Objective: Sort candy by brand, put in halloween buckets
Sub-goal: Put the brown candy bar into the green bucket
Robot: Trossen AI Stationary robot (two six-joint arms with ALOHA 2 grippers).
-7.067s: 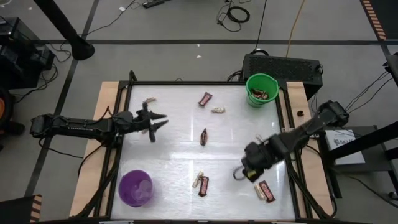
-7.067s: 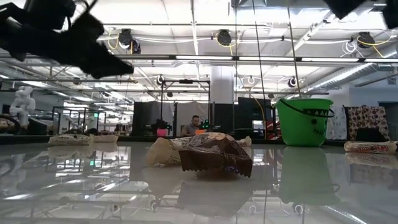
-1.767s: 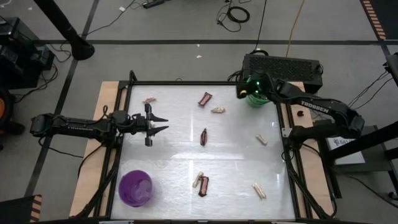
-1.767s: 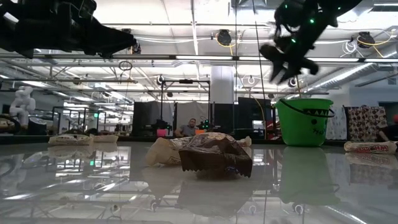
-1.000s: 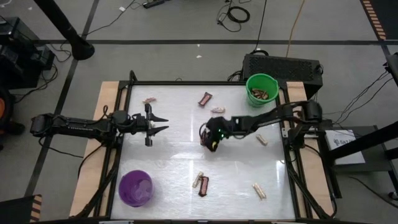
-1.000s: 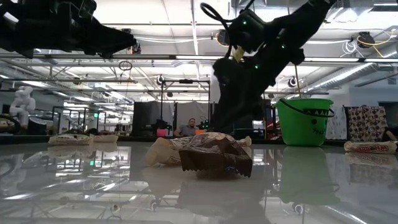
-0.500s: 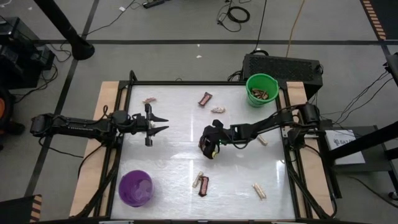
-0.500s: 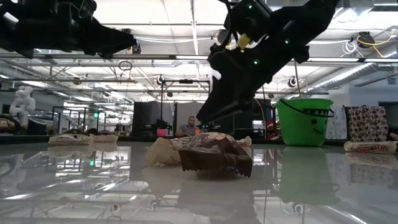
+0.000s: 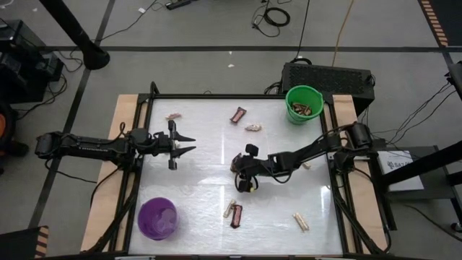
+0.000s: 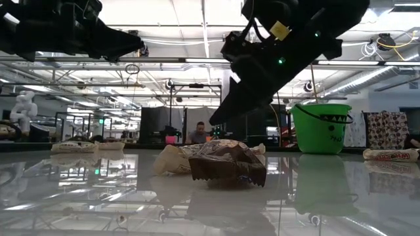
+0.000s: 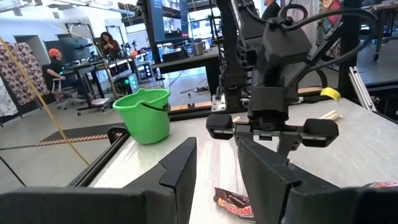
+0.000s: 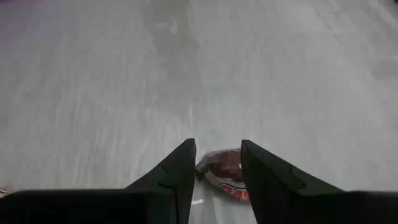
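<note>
The right end effector [image 9: 236, 167] is seen low over the middle of the desk [image 9: 209, 180], reached in from the right edge. In the right wrist view its two dark fingers [image 12: 177, 174] are parted, and a dark red-brown candy [image 12: 225, 172] is framed in the gap between them, lying flat on the desk surface; whether the fingers touch the wrapper cannot be told, and nothing is gripped. From above, that same bar [image 9: 236, 160] is largely covered by the end effector head.

The left end effector [image 9: 189, 142] is held over the left part of the desk, fingers spread apart and empty, pointed toward the centre and well apart from any candy.

The green bucket [image 9: 304, 105] is placed at the far right corner, with wrappers visible inside. The purple bucket [image 9: 157, 218] is found at the near left corner.

Other candies are scattered: a dark bar [image 9: 238, 114] and a pale one [image 9: 253, 128] near the far edge, a pale piece [image 9: 173, 115] at far left, a dark and pale pair [image 9: 233, 213] near the front, and a pale bar [image 9: 300, 221] at front right.
</note>
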